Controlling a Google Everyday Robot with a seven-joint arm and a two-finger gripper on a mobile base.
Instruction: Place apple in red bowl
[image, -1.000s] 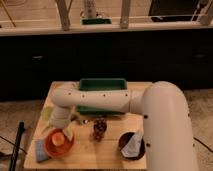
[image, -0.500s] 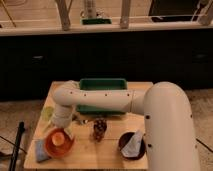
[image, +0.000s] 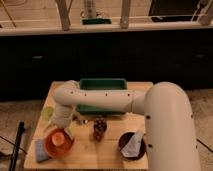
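The orange-red bowl sits at the table's front left. A pale orange round shape, which may be the apple, lies inside it. My gripper hangs from the white arm just above the bowl's far rim, pointing down. I cannot tell whether it touches the round shape. The arm reaches in from the right across the table.
A green tray stands at the back of the wooden table. A dark small object stands mid-table. A maroon-brown bowl with something white in it sits front right. A blue sponge lies by the red bowl, and a pale green item lies left.
The gripper stays over the red bowl's far side with only a slight shift. The bowl and the other objects have not moved.
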